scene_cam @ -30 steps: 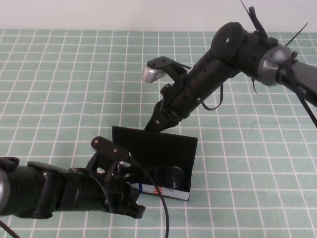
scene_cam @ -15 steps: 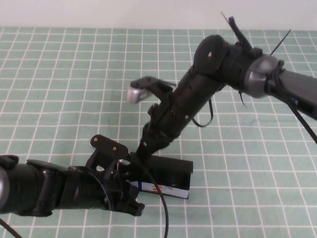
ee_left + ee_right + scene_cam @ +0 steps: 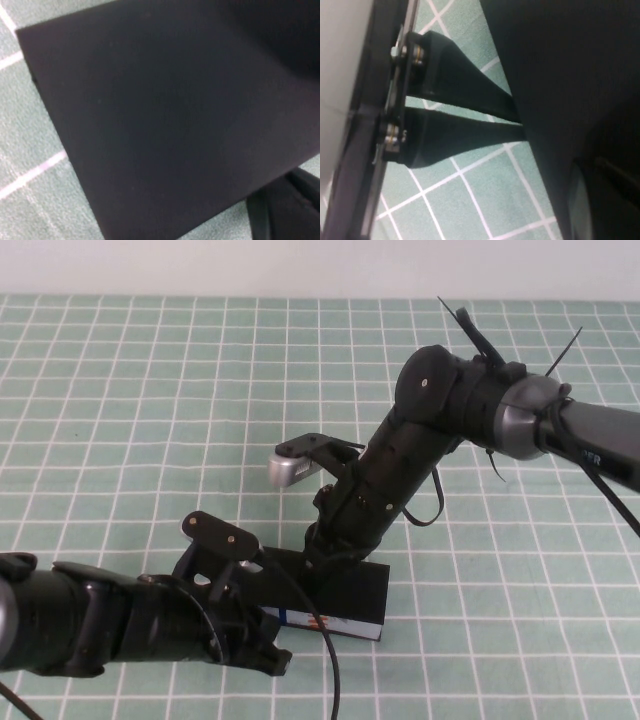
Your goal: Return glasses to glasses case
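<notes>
The black glasses case (image 3: 352, 590) lies on the green checked cloth with its lid down flat; its white front edge (image 3: 330, 623) with blue and orange marks faces me. The glasses are hidden from every view. My right gripper (image 3: 322, 558) reaches down from the back and rests its tips on the lid. In the right wrist view its two fingers (image 3: 465, 132) lie close together, shut, against the black lid (image 3: 570, 75). My left gripper (image 3: 268, 645) sits low at the case's front left corner. The left wrist view is filled by the black lid (image 3: 175, 115).
The green checked cloth (image 3: 150, 420) covers the whole table. A pale wall runs along the far edge. My right arm (image 3: 470, 400) crosses the right half above the cloth, and my left arm (image 3: 90, 625) lies along the front left.
The case lid has swung down from standing open to flat shut, covering the glasses. My right gripper came down and forward with it. The left arm has not moved.
</notes>
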Robot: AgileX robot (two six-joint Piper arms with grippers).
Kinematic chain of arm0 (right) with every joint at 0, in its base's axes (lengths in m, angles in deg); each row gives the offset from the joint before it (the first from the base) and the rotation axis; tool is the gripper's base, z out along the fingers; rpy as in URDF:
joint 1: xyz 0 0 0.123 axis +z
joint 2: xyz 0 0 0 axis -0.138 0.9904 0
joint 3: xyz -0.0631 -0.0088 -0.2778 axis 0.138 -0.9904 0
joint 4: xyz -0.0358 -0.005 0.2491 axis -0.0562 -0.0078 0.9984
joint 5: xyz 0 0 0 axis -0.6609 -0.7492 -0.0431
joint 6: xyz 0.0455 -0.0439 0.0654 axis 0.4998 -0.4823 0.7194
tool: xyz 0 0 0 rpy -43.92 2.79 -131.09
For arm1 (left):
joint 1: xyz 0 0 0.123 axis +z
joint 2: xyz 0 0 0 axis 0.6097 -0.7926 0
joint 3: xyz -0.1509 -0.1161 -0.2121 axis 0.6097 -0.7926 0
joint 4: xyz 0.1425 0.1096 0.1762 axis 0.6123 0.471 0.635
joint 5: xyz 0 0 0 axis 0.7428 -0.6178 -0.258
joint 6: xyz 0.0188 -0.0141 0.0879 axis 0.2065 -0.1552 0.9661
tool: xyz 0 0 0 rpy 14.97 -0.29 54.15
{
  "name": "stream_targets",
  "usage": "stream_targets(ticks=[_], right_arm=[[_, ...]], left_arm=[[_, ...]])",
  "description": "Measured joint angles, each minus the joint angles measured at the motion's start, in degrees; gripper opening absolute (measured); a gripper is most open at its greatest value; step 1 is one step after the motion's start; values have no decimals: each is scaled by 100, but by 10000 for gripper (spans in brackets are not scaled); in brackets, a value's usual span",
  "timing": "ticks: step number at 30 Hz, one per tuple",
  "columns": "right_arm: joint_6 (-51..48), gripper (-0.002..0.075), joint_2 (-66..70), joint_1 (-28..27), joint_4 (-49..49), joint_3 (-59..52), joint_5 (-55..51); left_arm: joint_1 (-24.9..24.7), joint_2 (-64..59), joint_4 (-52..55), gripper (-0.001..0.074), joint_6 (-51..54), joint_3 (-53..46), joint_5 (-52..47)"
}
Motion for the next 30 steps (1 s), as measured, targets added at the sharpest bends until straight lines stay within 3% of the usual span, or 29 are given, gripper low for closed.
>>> stream_targets(ticks=[11, 21, 30], right_arm=[[0, -14, -293, 0, -75, 86, 73], [516, -14, -1842, -485, -520, 232, 518], [1570, -14, -3858, -1163, -1910, -34, 1073]], left_arm=[[0, 1419, 398, -2, -221, 0, -444], [0, 3589, 2155, -2, -1880, -32, -840], [0, 5074, 3900, -2, -3063, -45, -2830]])
